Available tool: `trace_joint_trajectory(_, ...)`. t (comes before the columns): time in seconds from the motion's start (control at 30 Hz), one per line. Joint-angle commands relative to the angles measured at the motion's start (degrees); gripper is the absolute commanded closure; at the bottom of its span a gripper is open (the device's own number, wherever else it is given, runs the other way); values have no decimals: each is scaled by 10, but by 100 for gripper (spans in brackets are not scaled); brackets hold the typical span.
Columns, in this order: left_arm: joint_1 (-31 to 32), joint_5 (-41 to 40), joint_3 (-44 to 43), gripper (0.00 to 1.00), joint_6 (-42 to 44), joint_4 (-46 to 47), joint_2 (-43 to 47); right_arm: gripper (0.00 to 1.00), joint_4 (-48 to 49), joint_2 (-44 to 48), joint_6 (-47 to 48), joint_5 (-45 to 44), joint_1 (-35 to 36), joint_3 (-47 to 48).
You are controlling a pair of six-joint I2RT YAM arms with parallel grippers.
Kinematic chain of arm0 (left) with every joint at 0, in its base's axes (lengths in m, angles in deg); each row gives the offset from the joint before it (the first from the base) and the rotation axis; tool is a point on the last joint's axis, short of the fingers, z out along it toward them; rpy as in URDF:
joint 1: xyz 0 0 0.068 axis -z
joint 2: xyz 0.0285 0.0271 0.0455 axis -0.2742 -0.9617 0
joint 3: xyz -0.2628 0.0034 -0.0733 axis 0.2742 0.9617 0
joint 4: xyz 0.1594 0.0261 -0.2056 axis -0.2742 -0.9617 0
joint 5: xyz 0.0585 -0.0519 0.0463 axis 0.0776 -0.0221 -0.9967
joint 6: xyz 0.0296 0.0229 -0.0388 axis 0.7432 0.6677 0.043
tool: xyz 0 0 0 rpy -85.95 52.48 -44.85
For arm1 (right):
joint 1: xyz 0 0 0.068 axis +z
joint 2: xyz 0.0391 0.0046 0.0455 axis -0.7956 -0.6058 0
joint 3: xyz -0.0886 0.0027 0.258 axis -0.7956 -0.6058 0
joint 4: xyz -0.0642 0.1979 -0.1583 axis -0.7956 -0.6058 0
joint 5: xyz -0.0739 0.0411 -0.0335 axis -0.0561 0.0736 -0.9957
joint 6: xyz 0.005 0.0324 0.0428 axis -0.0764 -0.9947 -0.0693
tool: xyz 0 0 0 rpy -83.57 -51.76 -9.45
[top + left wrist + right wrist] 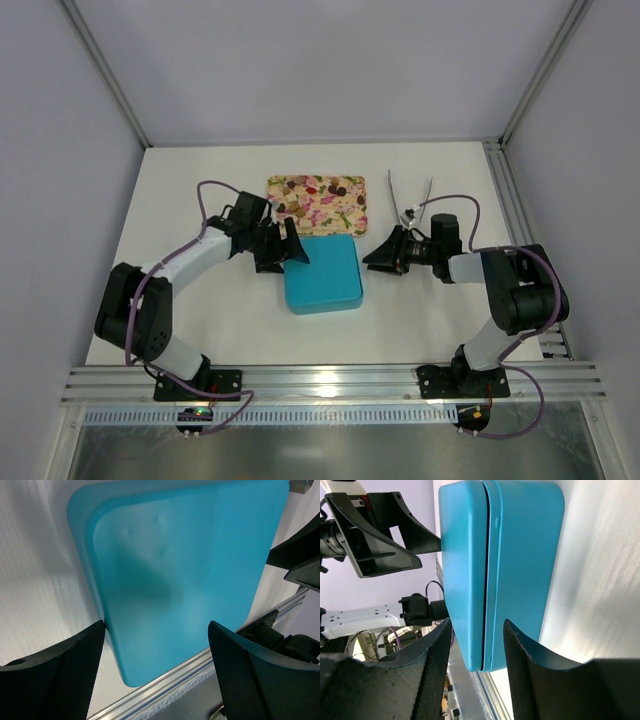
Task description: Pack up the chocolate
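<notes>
The left gripper (297,245) held its two fingers wide apart at the left edge of a shut, blue plastic box (322,275). The right gripper (375,250), fingers apart too, sat just beside its right edge. Small brown lumps of chocolate (312,186) lay on a flowery tray (358,228) behind the box, on a white table (200,200) with grey walls (320,60) around.

I read the teal box (322,274) as smooth moulded plastic with a soft satin sheen. The pads (65,675) of the left gripper (157,624) show matt black with a fine mesh-like grain. The table (200,190) is matt white and faintly ribbed. The tongs (398,193) look like bare metal. The near-edge rail (320,380) is grooved, dull silver metal.
</notes>
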State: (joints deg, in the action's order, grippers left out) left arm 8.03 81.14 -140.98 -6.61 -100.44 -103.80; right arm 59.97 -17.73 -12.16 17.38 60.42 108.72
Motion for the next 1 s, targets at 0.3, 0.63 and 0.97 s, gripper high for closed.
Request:
trace_joint_trajectory(0.3,27,-10,-42,19,-14,8,-28,42,-200,82,127,-107,39,52)
trace_joint_trajectory(0.63,35,-25,-65,19,-9,-21,-42,41,-246,72,141,-163,84,69)
trace_joint_trajectory(0.97,53,-75,-65,21,-13,-62,-79,55,-216,66,129,-175,105,36)
